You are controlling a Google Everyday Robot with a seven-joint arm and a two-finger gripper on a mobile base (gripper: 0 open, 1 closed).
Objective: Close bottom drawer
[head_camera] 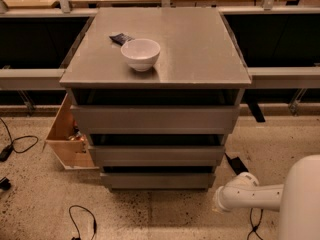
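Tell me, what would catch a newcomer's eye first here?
A white bowl sits on top of a grey cabinet with three stacked drawers. The robot's white arm reaches in low from the right, its pincer near the floor by the right end of the bottom drawer. A light wooden box stands at the cabinet's left.

You can read no words, numbers or signs here. The grey cabinet (200, 49), the white bowl (140, 54) on top of the cabinet and the small dark thing (121, 38) at the back left of the cabinet top show no writing. The gripper (220, 200) is down near the floor, just right of the cabinet's bottom drawer (157, 180).
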